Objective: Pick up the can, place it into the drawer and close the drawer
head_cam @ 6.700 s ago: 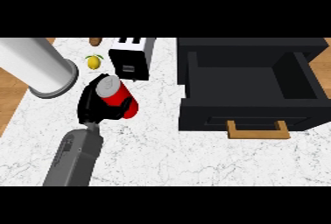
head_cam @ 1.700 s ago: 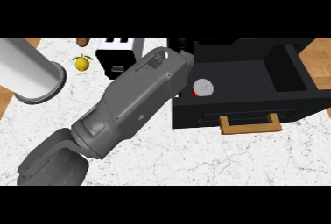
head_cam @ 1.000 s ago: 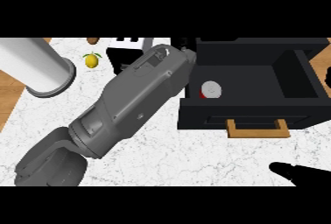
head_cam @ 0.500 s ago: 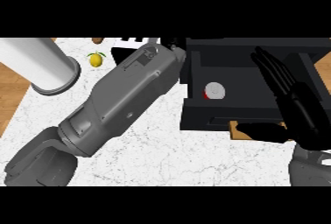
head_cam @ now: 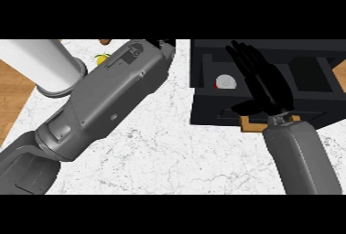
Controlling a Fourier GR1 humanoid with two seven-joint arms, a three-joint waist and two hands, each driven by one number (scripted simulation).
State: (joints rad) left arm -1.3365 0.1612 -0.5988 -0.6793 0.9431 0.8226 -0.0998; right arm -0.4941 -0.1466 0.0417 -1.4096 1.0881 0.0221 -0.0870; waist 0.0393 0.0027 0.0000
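The can (head_cam: 225, 82), red with a white end, lies inside the open black drawer (head_cam: 215, 114), near its left front corner. My right hand (head_cam: 269, 93) hovers over the drawer's middle and front edge, open with straight fingers pointing away from me, just right of the can and not touching it. Below its wrist shows the drawer's wooden handle (head_cam: 251, 126). My left forearm runs from the lower left up to the drawer's left rear corner. Only a black sliver of my left hand (head_cam: 165, 44) shows there, beyond the forearm's end.
A tall white cylinder (head_cam: 42, 64) stands at the back left of the marble counter (head_cam: 169, 151). A lemon (head_cam: 101, 58) lies beside it, and a small brown item (head_cam: 106, 41) sits at the back edge. Wooden floor (head_cam: 12, 96) shows past the counter's left edge.
The can went from my left hand's hold on the counter into the drawer. My right hand came up from the lower right and now stands over the drawer's front.
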